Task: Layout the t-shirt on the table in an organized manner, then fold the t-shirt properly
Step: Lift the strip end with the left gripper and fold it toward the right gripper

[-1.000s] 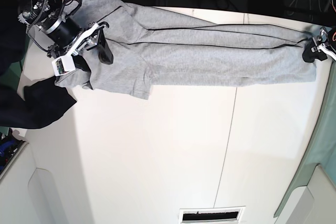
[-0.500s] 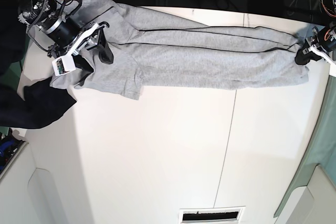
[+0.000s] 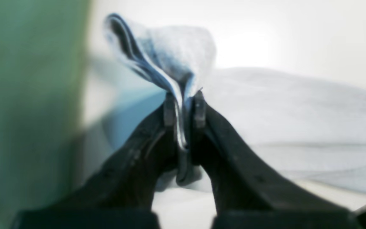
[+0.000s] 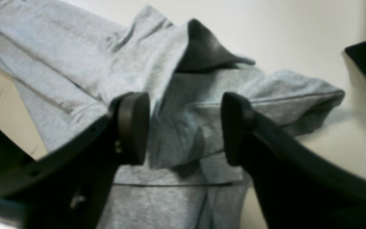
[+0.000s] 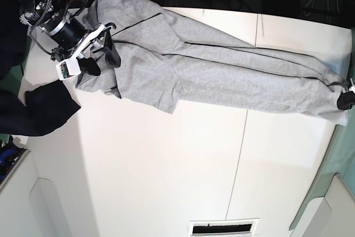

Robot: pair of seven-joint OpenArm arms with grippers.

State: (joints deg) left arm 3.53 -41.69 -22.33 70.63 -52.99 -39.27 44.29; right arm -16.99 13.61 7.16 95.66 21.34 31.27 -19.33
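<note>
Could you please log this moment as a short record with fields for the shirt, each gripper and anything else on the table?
t-shirt: grey, stretched in a long band across the table, creased, not flat
left gripper: shut on a pinched fold at one end of the t-shirt
right gripper: open, jaws either side of the bunched other end
dark cloth: on the table's edge beside the right gripper, apart from the t-shirt

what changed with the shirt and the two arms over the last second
The left gripper, shut on a bunched end of the t-shirt, moved down the base view, swinging the stretched shirt onto a diagonal. The right gripper stayed open above the other end; the dark cloth stayed put.
</note>
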